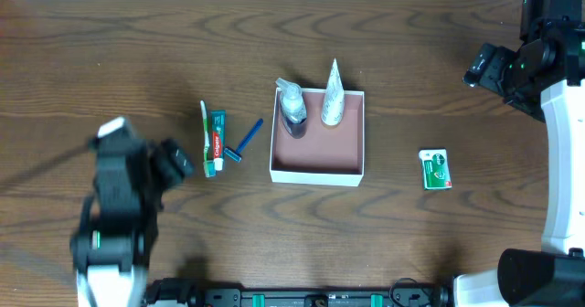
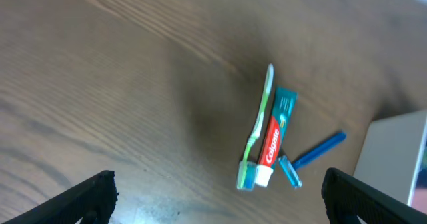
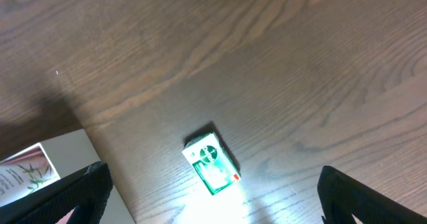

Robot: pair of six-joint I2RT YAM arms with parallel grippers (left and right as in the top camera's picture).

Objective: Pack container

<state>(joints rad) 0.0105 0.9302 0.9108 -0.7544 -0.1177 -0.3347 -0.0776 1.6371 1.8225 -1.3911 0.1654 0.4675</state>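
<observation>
Since toothpaste (image 2: 275,127) and packet (image 3: 211,159) are left on the worktop (image 1: 110,51) outside the container (image 1: 320,150), the left claw (image 2: 217,179) and right claw (image 3: 213,177) are held apart, empty, above them.

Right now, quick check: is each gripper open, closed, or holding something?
Left gripper: open, holding nothing.
Right gripper: open, holding nothing.
</observation>
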